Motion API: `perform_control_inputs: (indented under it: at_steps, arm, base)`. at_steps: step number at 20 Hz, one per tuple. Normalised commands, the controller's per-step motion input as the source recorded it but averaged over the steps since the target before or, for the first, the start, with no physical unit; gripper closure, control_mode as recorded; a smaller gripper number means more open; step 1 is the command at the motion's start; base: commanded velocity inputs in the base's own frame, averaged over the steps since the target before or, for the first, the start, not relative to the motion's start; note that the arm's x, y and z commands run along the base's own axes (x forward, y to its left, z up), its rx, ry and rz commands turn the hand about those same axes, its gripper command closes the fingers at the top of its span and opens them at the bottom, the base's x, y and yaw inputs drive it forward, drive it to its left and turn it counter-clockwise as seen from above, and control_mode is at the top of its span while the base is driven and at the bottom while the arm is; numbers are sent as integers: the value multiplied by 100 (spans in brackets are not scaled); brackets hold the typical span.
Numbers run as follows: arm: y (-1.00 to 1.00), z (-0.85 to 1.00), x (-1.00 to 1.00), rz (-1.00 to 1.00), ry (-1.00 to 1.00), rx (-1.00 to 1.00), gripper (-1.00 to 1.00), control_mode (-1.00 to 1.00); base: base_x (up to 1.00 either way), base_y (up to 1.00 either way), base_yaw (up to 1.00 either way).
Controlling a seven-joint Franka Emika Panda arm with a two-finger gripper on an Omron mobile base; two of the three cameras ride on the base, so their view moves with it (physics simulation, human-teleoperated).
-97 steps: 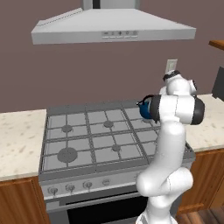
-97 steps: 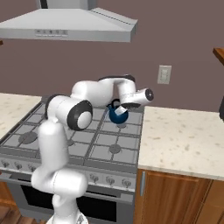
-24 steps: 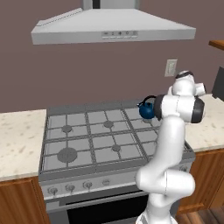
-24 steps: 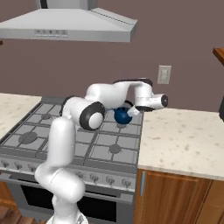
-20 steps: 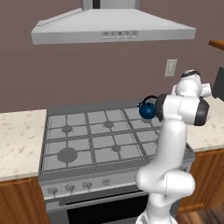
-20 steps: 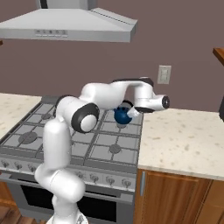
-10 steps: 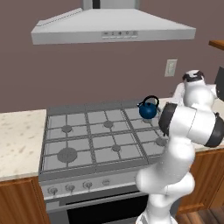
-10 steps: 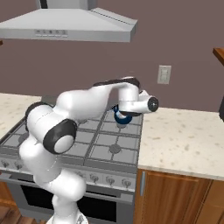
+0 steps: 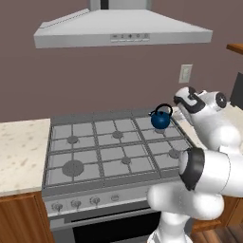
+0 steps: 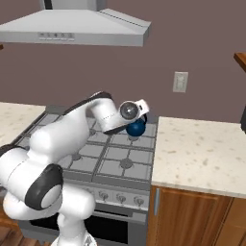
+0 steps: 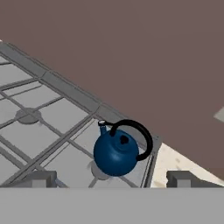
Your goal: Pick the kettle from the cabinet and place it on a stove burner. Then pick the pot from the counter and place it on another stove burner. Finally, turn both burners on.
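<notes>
Grey and small, our gripper's (image 11: 113, 178) two finger tips stood spread wide with nothing between them, and the small round glossy dark-blue kettle (image 11: 116, 154) with its tall black arched handle sat upright just beyond them. We take that kettle as our landmark: it rested on the rear burner at the right end of the grey gas stove's (image 9: 114, 149) grate, apart from the tips. To the right of the kettle began the beige speckled stone counter (image 10: 202, 151); above and behind the kettle hung the pale steel range hood (image 9: 122, 32); in front of the kettle, along the stove's front edge, ran the row of burner knobs (image 9: 85, 203).

We judged the first placement done and the pot next. The risk, as we saw it, lay in swinging the arm away: the open hand was close to the kettle's handle, and a careless sweep could clip it and tip the kettle off its burner.

We could not find the pot. From the right base view our own arm covered much of the kettle (image 10: 136, 128).
</notes>
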Motion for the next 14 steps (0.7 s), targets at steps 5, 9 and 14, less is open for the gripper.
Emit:
perform_control_inputs:
  at_steps: [5,9,14]
  arm:
    - [1,76,-40,-36,17,0,-100,-100]
    - [0,60,-55,-34,21,5,-100,-100]
    - [0,48,-59,-36,27,16,-100,-100]
  base:
    - [0,0,0]
    - [0,0,0]
    - [0,0,0]
